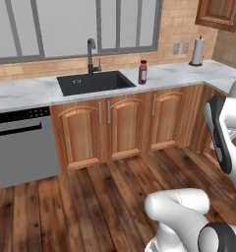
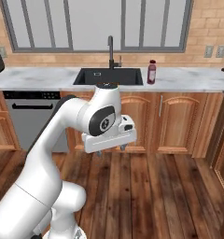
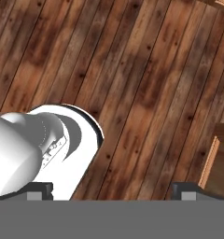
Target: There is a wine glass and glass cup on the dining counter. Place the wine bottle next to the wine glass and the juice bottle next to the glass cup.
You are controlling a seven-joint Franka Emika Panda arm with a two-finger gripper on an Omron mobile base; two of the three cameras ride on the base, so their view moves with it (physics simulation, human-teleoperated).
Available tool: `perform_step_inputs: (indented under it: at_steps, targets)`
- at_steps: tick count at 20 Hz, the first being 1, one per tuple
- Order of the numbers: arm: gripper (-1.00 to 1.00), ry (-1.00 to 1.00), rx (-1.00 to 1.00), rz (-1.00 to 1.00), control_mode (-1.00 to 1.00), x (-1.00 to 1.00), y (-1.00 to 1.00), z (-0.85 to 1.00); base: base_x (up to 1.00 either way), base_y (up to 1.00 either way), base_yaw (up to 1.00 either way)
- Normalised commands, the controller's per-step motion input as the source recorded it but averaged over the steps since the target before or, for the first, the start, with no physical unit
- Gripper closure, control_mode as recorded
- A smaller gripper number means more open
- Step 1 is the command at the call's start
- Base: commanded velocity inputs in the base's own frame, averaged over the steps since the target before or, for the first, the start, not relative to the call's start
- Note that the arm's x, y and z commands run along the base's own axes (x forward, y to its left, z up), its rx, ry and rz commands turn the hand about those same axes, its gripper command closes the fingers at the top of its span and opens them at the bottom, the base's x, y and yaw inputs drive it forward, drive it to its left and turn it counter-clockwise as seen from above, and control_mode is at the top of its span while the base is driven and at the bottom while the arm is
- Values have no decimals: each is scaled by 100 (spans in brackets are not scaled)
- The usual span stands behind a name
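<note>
So the slim maroon juice bottle with the maroon cap and pale label point(image 1: 142, 72) is standing upright on the white-grey marbled tabletop point(image 1: 26, 91), just beside the black sink basin point(image 1: 93, 82) on its 3 o'clock side. In the right base view the same juice bottle point(image 2: 151, 72) sits at about 3 o'clock from the sink point(image 2: 109, 76), with the dark faucet point(image 2: 111, 52) behind the basin at 12 o'clock.

Further along the tabletop, towards 2 o'clock in the left base view, there's a white paper towel roll on a dark stand point(image 1: 197, 51) against the brick wall. Grey dishwasher point(image 1: 22, 145) is under the tabletop at 9 o'clock, wooden cabinet doors point(image 1: 125, 125) beside it.

The robot's hand point(image 2: 109, 150) hangs out in front of the cabinets, well apart from the bottle, pointing down at the dark wooden plank floor point(image 3: 146, 70). In the hand view its two dark fingertips point(image 3: 189, 189) stand far apart at the bottom corners, so it's spread wide with nothing between them, just floorboards.
</note>
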Motion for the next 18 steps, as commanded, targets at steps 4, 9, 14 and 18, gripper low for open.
perform_step_inputs:
  at_steps: [4, 9, 14, 18]
  targets:
    - [-100, 0, 0, 0, 100, 0, 0, 0, 84, -36, 4]
    - [-100, 0, 0, 0, 100, 0, 0, 0, 76, -43, 4]
    - [-100, 0, 0, 0, 100, 0, 0, 0, 61, -51, 3]
    - [-100, 0, 0, 0, 100, 0, 0, 0, 58, -52, 2]
